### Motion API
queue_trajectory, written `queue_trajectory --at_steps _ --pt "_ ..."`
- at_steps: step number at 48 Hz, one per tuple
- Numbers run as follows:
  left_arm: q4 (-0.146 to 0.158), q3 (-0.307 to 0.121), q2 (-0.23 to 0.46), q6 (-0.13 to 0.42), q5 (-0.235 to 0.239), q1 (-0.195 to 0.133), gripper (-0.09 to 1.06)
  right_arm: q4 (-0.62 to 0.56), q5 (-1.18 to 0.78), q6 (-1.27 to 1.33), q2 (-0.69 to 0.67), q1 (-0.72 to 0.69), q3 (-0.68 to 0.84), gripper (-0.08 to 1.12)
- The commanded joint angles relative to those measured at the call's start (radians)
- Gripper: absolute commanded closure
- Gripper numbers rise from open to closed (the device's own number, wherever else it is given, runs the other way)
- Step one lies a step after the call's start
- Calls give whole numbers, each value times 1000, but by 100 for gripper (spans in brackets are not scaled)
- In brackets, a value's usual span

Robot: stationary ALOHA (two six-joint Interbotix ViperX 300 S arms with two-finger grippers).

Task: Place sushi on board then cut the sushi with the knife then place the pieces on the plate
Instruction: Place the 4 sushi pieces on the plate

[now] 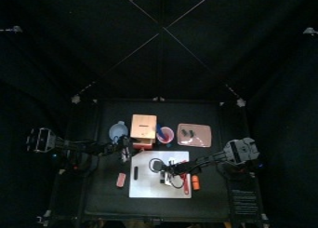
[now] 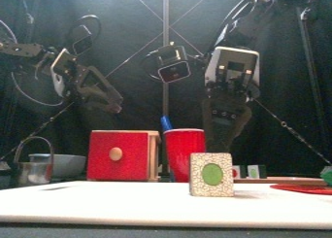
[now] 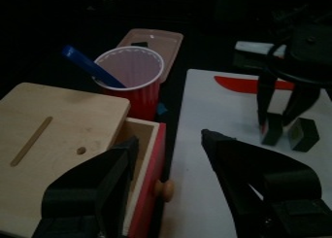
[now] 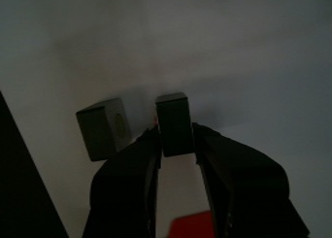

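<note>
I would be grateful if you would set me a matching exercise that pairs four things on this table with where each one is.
Things:
1. blue knife
2. sushi piece
3. pink tray
4. wooden box

Places:
A. on the white board
B. left of the red cup, seen from the front
C. standing in the red cup
D. right of the red cup, behind the board

Pairs: 1-C, 2-A, 3-D, 4-B.
</note>
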Motion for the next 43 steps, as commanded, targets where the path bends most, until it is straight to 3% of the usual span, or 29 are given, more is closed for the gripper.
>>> queue_trajectory --at_steps 1,9,15,21,29,38,43 --pt "0 -12 -2 2 -3 2 7 -18 66 121 -187 -71 98 44" --pt "12 -11 0 5 -3 2 7 -192 255 531 -456 -256 350 44" --pt "20 -11 0 5 -5 3 7 -345 141 801 -569 -390 462 44" --pt "32 -9 0 5 -5 2 7 -419 -25 894 -506 -512 502 44" --pt "34 -8 0 5 -3 2 7 -465 -97 891 -347 -568 462 42" --pt "37 2 -2 3 -5 2 7 -479 -103 891 -273 -561 423 17" --pt "37 5 0 3 -5 0 7 -472 -52 890 -310 -543 419 11"
